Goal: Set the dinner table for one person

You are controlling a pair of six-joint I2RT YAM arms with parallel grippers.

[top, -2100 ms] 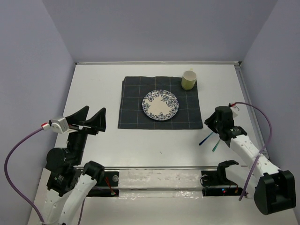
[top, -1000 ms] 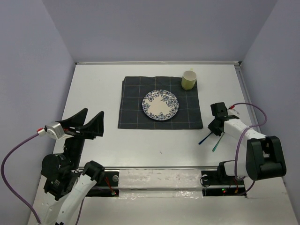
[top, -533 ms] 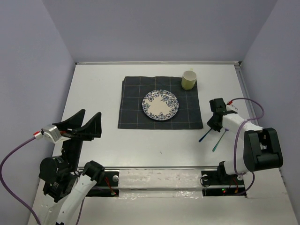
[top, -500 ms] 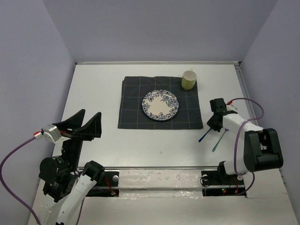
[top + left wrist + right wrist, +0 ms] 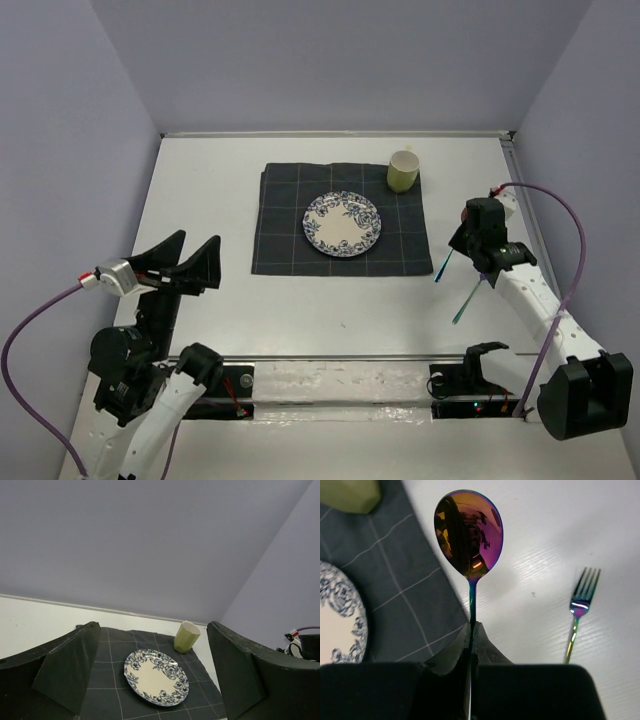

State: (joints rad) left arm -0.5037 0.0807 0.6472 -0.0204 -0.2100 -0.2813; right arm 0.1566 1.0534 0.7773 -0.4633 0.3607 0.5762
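Note:
On the white dinner table (image 5: pixel 210 200) lies a dark grid-lined cloth (image 5: pixel 285 230) with a blue-flowered plate (image 5: pixel 342 224) and a green cup (image 5: pixel 402 171). My right gripper (image 5: pixel 471 626) is shut on the handle of an iridescent spoon (image 5: pixel 468 535), held above the table beside the cloth's right edge; its handle shows in the top view (image 5: pixel 441 268). An iridescent fork (image 5: pixel 466 300) lies on the table right of it, also in the right wrist view (image 5: pixel 579 609). My left gripper (image 5: pixel 190 267) is open and empty, raised at the near left. Plate (image 5: pixel 156 676) and cup (image 5: pixel 186 636) show between its fingers.
Lilac walls (image 5: pixel 60 150) close in the table on left, back and right. A raised rail (image 5: pixel 340 358) and the arm bases run along the near edge. The right arm's purple cable (image 5: pixel 570 230) loops near the right wall.
My right gripper has closed on the spoon and lifted it off the table, moving up and back a little. The fork stays put. The left arm only swayed slightly.

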